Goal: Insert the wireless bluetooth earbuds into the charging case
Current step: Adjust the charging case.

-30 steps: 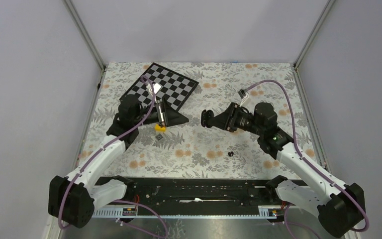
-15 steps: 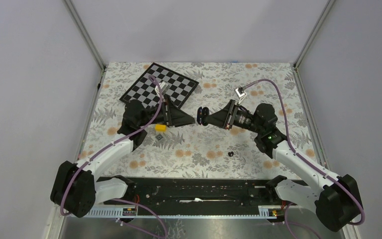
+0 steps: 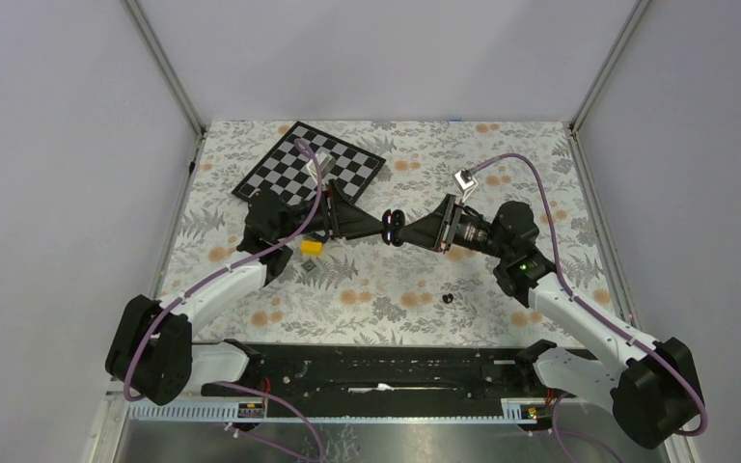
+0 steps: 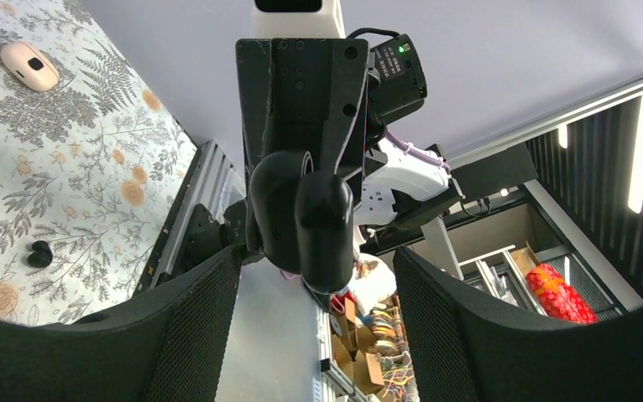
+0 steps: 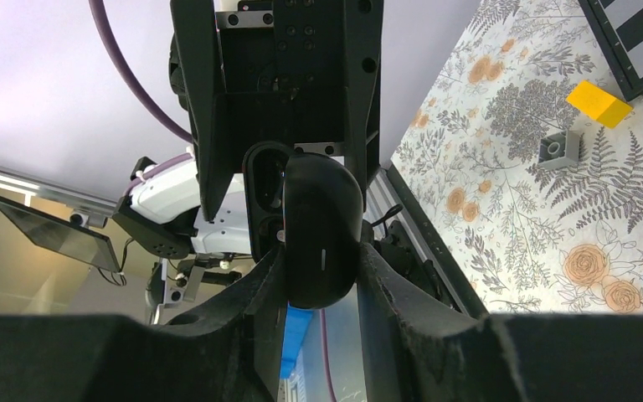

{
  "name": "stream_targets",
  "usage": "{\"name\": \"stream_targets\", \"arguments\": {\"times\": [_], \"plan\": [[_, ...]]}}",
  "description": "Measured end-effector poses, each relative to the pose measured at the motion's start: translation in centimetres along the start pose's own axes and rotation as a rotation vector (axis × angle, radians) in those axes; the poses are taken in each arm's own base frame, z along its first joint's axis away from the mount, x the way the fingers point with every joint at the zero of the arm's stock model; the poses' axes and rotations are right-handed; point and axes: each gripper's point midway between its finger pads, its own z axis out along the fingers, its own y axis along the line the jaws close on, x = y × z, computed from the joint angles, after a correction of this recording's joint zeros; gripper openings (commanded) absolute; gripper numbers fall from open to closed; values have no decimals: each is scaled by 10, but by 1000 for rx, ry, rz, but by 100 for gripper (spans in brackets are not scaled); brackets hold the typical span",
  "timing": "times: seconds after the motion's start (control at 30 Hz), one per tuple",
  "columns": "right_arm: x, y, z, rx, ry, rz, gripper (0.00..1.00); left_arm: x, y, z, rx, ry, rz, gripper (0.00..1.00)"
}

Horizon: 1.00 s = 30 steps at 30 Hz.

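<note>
One earbud lies loose on the floral-patterned bench (image 3: 502,154). A tiny black earbud (image 3: 449,297) sits in the lower middle of the overhead view, well apart from both arms. In the left wrist view I can see a pale beige-pink computer mouse at the upper left of the frame. I cannot pick it out from above.

The glossy black rounded charging case (image 3: 393,225) is off the bench, near the middle of the overhead view. My right hand (image 3: 407,230) pinches it, with the padded fingers (image 5: 393,293) pressed against its two sides. From both wrist cameras the case shows two rounded halves hinged apart, so I read it as standing open. I cannot see into its wells.

My left hand (image 3: 371,223) comes in from the left of the frame and meets the case nose to nose with the right hand. Its mesh-faced fingers (image 4: 192,318) are spread wide, one on each side of the case, and hold nothing. I cannot tell whether they touch it.

Below the left hand in the overhead view, a small yellow block (image 3: 311,248) rests on the bench with a small grey block (image 3: 306,264) just beside it. A black-and-white checkerboard (image 3: 309,172) lies flat towards the upper left.
</note>
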Motion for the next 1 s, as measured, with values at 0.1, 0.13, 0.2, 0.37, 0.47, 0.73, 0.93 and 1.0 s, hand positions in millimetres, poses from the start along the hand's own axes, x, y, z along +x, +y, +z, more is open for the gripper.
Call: {"name": "stream_targets", "arguments": {"times": [0.1,0.13,0.2,0.37,0.47,0.73,0.93,1.0], "plan": [[1,-1,0,0,3,2,0,4,1,4,8,14,-11,69],[2,-2,0,1,3,3,0,5,1,5,8,18,-13,69],[2,-2,-1,1,5,5,0,7,1,7,7,28,-12,68],[4,-1,-1,-7,16,4,0,8,-2,11,1,40,10,61],[5,-1,-1,-10,23,5,0,7,-1,12,-5,40,15,57],[5,0,-1,-15,23,7,0,5,-2,14,-17,45,29,49],[5,0,-1,-14,23,8,0,6,2,14,-32,49,28,38],[5,-1,-1,-12,22,10,0,5,1,15,-31,49,32,32]]}}
